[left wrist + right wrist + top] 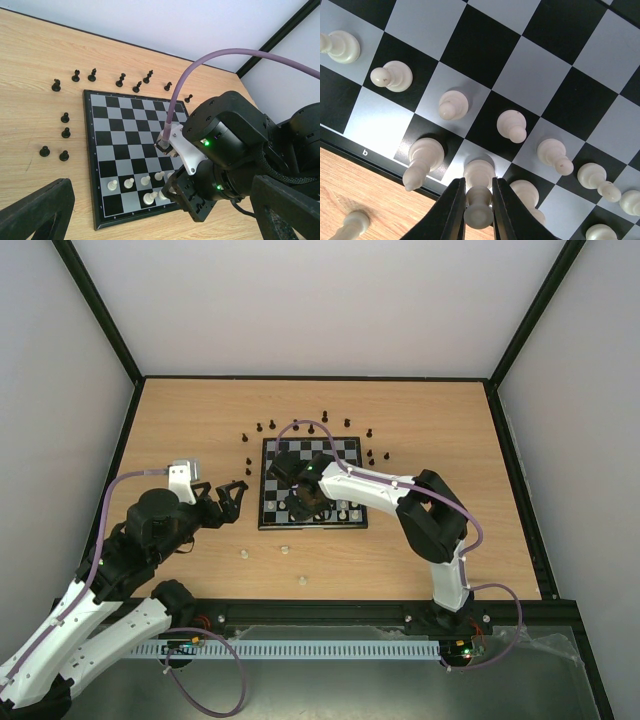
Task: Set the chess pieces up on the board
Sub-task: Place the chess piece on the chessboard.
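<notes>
Squarely inside right hand (478,185): white piece (479,210) (board (485,45) edge row).

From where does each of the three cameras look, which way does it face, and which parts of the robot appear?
Top external: above and behind the left arm and right arm, facing down on the table; both show.
Left wrist: left of the board, facing across it; left fingers, open, at the bottom corners, right arm beyond.
Right wrist: just above the board's near edge, facing down; right fingers shut on a white piece.
Shared: both wrist views show the row of white pieces.
</notes>
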`<state>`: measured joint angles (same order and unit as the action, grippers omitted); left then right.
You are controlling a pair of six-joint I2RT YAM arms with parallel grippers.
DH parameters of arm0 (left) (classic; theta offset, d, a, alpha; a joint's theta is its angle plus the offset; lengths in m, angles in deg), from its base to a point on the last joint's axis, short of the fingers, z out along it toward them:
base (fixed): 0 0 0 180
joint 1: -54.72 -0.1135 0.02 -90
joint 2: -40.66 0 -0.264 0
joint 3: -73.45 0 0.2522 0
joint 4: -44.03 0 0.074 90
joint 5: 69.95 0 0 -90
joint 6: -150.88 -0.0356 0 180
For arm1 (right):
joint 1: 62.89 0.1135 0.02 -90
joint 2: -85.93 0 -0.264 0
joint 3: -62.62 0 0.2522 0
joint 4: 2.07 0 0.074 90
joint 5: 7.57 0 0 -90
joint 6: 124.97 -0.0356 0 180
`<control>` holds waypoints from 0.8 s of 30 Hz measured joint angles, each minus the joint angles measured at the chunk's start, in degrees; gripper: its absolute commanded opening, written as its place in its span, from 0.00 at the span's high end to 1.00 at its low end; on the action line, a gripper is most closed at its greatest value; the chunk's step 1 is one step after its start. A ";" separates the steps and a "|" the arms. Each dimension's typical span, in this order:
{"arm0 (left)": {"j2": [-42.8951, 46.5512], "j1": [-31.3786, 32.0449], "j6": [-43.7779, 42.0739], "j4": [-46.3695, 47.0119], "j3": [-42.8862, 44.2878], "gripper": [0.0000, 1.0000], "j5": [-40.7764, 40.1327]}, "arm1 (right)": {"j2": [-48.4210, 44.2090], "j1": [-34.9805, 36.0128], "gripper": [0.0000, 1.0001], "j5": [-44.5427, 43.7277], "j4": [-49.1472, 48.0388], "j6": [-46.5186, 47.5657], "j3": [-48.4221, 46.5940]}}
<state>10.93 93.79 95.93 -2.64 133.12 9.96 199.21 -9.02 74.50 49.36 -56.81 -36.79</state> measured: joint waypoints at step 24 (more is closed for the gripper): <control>-0.15 0.00 0.00 0.00 0.00 0.01 0.00 | 0.98 -0.24 0.77 0.46 -0.31 0.24 0.00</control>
<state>10.78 93.79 95.93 -2.64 133.12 9.96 200.19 -9.26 74.96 49.05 -56.57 -36.79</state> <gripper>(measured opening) 0.991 0.217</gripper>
